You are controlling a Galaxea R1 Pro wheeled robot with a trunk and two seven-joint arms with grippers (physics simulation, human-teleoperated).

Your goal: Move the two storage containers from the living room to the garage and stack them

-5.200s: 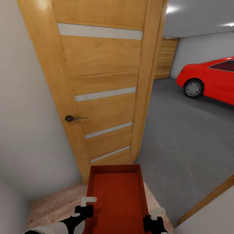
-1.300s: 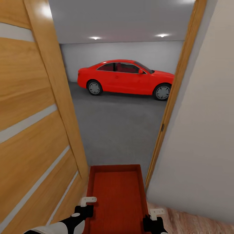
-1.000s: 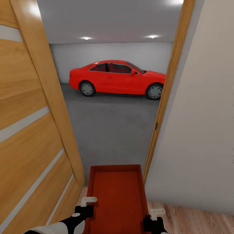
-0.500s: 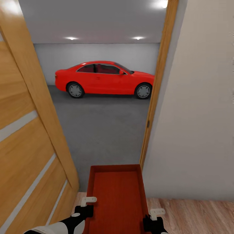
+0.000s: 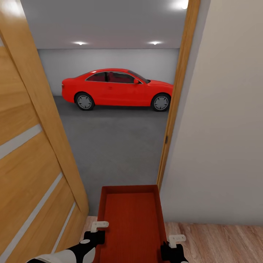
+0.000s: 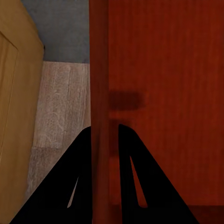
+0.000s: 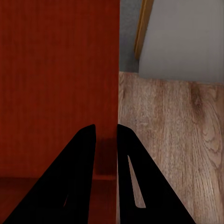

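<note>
One orange-red storage container (image 5: 129,219) is held level in front of me, its far end at the doorway threshold. My left gripper (image 5: 100,225) is shut on its left wall and my right gripper (image 5: 175,240) on its right wall. In the left wrist view the black fingers (image 6: 84,158) straddle the container's wall (image 6: 99,70), with the left gripper (image 6: 103,128) clamped on it. Seen from the right wrist, the right gripper (image 7: 106,127) pinches the other wall (image 7: 112,56). Beyond the doorway lies the garage with its dark grey floor (image 5: 117,138).
An open wooden door (image 5: 33,153) stands close on my left. The wooden door frame (image 5: 175,106) and a grey wall (image 5: 226,128) are close on my right. A red car (image 5: 117,89) is parked at the garage's far wall. Light wood planks (image 5: 215,241) lie under me.
The view swung from the door leaf to the open doorway and the car, then held still over the last half second. The container stays gripped the same way.
</note>
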